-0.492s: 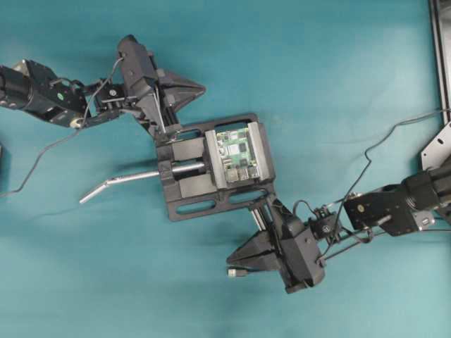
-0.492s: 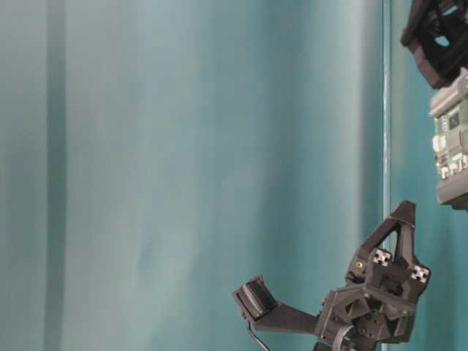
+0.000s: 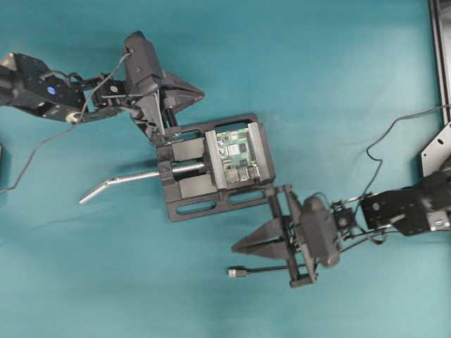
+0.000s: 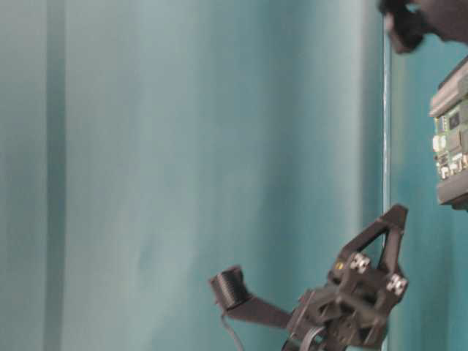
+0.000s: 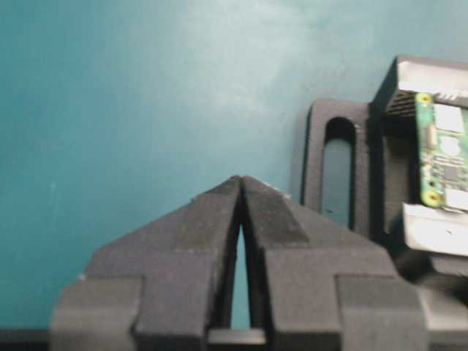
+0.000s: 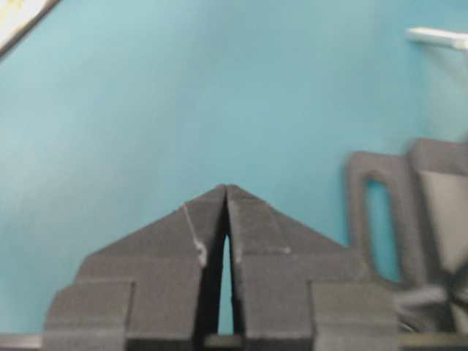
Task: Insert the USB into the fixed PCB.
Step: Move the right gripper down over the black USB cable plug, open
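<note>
The fixed PCB [image 3: 236, 155] is a small green board clamped in the black vise [image 3: 187, 193] at the centre. It also shows in the left wrist view [image 5: 441, 157] and the table-level view [image 4: 453, 139]. The USB [image 3: 236, 271] lies on the teal table below the vise, its thin black cable running right under the right arm. My right gripper [image 3: 233, 248] [image 6: 225, 187] is shut and empty, pointing left with its tip just above the plug, which the right wrist view does not show. My left gripper [image 3: 203, 91] [image 5: 240, 178] is shut and empty, up-left of the vise.
The vise's bent silver handle [image 3: 120, 183] sticks out to the left. A metal frame [image 3: 440, 42] runs along the right edge. A thin black cable [image 3: 394, 130] loops above the right arm. Open teal table lies along the bottom and the top middle.
My right gripper has shifted slightly up, so more of the USB's cable now shows. The left arm has lifted slightly.
</note>
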Available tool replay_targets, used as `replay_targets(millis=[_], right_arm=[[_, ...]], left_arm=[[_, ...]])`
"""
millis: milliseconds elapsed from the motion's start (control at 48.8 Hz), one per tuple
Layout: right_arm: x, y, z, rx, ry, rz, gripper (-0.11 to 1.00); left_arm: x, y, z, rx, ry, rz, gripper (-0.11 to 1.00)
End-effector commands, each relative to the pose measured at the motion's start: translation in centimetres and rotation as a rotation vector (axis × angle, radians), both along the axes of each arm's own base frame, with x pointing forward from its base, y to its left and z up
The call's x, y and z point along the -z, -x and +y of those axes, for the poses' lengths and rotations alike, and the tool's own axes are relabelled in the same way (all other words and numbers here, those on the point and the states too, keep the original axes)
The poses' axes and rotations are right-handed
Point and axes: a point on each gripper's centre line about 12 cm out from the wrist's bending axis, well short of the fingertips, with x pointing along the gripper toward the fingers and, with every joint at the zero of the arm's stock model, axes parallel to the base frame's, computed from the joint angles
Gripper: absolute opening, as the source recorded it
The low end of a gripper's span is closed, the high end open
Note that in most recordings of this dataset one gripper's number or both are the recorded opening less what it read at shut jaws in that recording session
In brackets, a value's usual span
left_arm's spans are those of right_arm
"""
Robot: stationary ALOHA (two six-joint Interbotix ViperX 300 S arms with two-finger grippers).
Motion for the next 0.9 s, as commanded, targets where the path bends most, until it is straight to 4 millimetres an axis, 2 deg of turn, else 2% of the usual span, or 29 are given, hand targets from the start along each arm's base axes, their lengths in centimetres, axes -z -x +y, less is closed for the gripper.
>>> replay_targets(millis=[0, 184, 348, 451, 573, 758, 799, 881], right_arm=[[-1.7, 0.9, 0.6, -0.002, -0.032, -0.041, 0.03], [-1.8, 2.7, 2.5, -0.038, -0.066, -0.015, 0.03], [-1.3, 3.2, 3.1, 0.022, -0.115, 0.039, 0.04], [-1.1, 3.5, 3.3, 0.057, -0.14, 0.058, 0.08], [-0.8, 3.4, 3.1, 0.109, -0.167, 0.073, 0.25], [-0.2, 2.9, 3.3, 0.122, -0.165, 0.084, 0.71], [0.0, 2.9, 3.5, 0.12, -0.162, 0.087, 0.76], [0.5, 2.7, 4.2, 0.108, -0.159, 0.094, 0.74]], left_arm=[[-2.1, 0.4, -0.4, 0.004, 0.006, -0.032, 0.0], [-3.0, 2.4, -1.0, -0.001, 0.048, 0.025, 0.0], [-3.9, 3.8, -1.9, 0.014, 0.052, 0.032, 0.0], [-4.0, 4.4, -3.0, 0.042, 0.053, 0.034, 0.0], [-3.5, 5.1, -4.1, 0.073, 0.057, 0.051, 0.0], [-3.9, 5.5, -4.6, 0.088, 0.05, 0.041, 0.0], [-3.9, 5.5, -4.6, 0.087, 0.051, 0.04, 0.0], [-4.2, 5.5, -4.6, 0.088, 0.048, 0.032, 0.0]])
